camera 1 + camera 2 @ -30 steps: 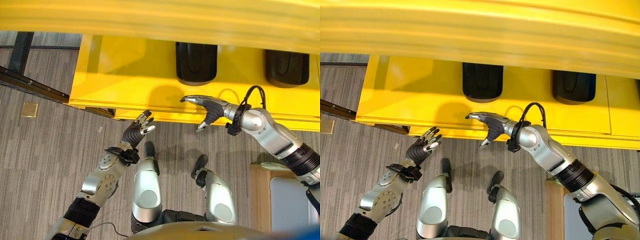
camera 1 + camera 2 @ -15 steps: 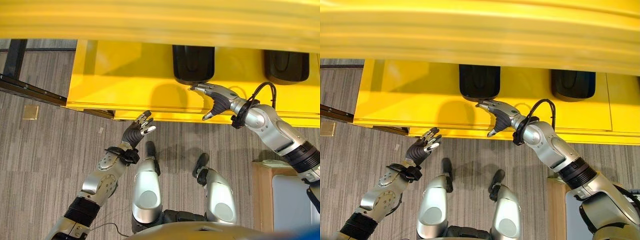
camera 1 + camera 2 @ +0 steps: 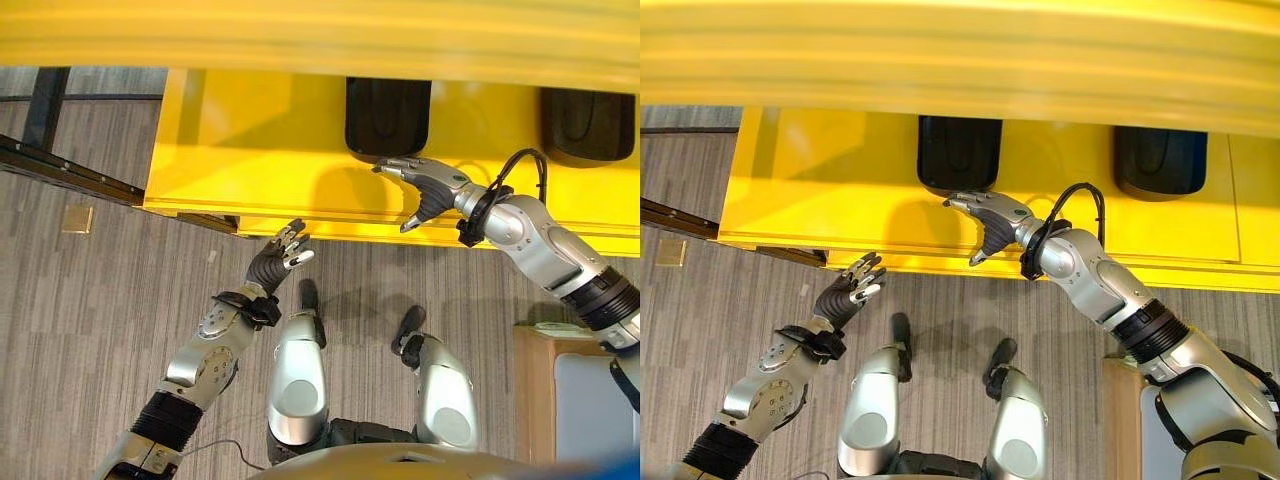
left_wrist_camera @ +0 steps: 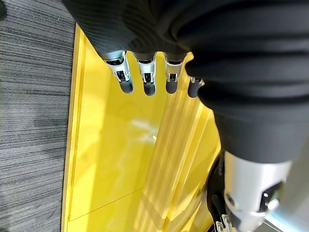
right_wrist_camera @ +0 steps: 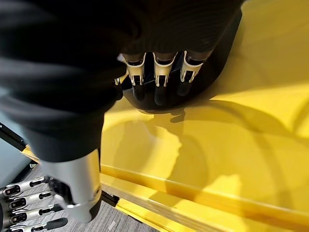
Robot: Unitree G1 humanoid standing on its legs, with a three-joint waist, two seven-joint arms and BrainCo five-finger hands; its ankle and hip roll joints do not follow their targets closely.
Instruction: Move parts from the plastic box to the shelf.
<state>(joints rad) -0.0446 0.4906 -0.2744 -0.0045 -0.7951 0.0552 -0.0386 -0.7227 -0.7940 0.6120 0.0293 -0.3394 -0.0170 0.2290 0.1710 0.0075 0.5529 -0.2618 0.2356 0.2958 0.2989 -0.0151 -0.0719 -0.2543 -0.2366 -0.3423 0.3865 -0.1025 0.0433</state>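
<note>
We see grey striped carpet floor [image 3: 100,290], a dark metal beam [image 3: 60,170] far left, a wooden cabinet [image 3: 530,400] near right.

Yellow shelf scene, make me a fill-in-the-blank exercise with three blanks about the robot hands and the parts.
1. The shelf that bears the parts is ____ in colour.
2. The number of black parts lying on the shelf is ____.
3. The right robot hand reaches over the shelf, fingers open, just in front of the left-side part, while the left robot hand hangs open above the ____.

Missing words: yellow; two; floor
</note>
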